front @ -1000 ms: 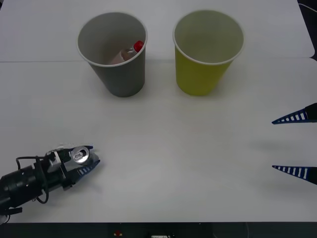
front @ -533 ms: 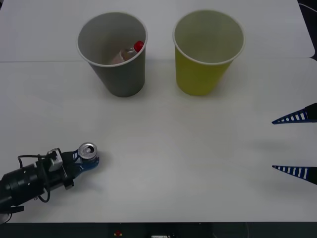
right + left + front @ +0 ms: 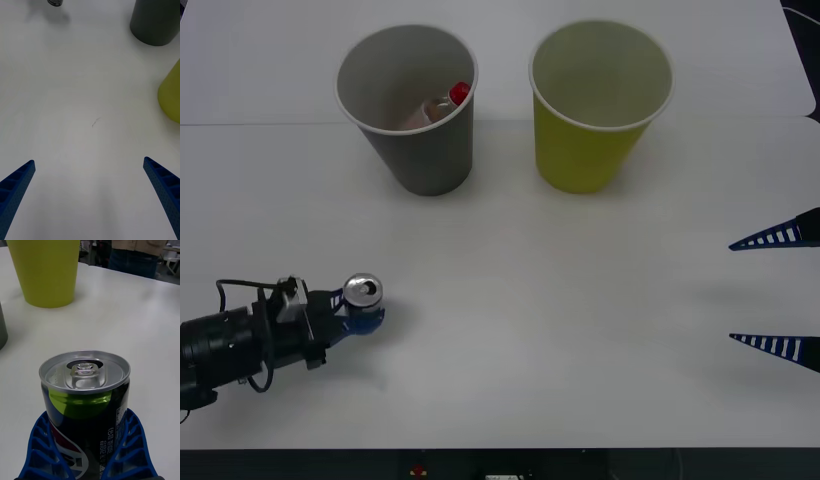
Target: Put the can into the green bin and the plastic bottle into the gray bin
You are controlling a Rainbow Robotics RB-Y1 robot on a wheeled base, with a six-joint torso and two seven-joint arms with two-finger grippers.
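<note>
White table [image 3: 510,300], seamed across its far part. On table's surface, small dark scratch mark [image 3: 96,122]. Beyond table's far edge, chair [image 3: 170,262] partly in view.

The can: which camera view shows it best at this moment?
The left wrist view shows the can best: its pull-tab top and printed side are close, with the left gripper shut on it. The front view shows it small, near the table's left front. The right wrist view catches just a dark sliver that may be it.
</note>
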